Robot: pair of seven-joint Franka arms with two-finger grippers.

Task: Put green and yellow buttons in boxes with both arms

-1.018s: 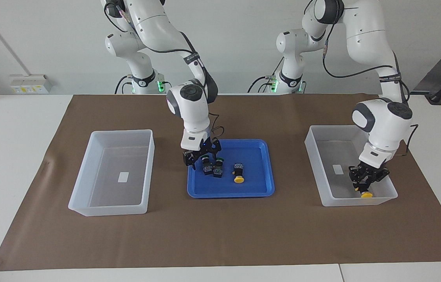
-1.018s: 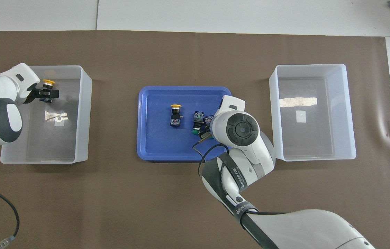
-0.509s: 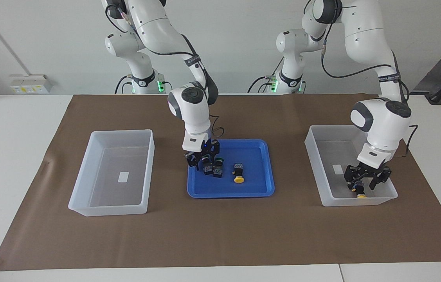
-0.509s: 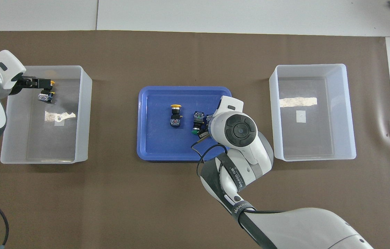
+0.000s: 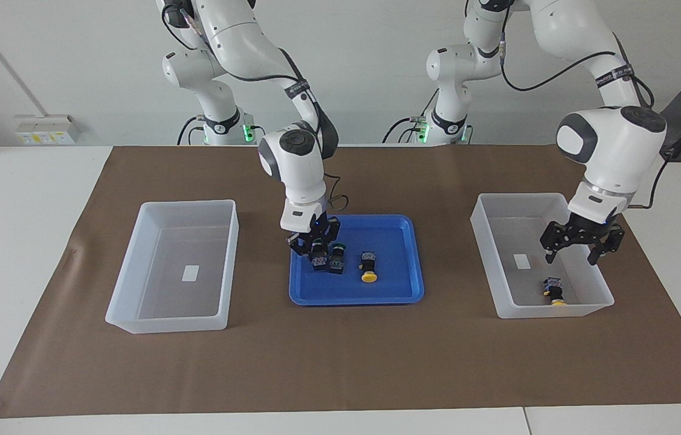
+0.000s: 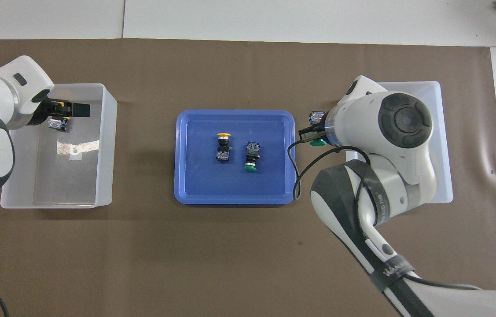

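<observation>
Two-arm station, both views. The left gripper (image 5: 579,248), fingers spread wide and empty, hung over the translucent box (image 5: 487,254) at the left arm's end of the brown mat (image 5: 340,356). On that box's floor lay a yellow button (image 5: 553,291) on its side: a black blocky body with a wide yellow mushroom cap.

The right gripper (image 5: 314,244) was clamped on a green button (image 5: 318,255), a black block with a round green cap. The facing view showed the pair low over the blue tray (image 5: 416,266); the overhead view showed them raised over the mat between the tray and the second box (image 5: 135,266).

In the tray lay a second green button (image 5: 337,258) and, just beside it, a second yellow button (image 5: 368,267), both on their sides.
</observation>
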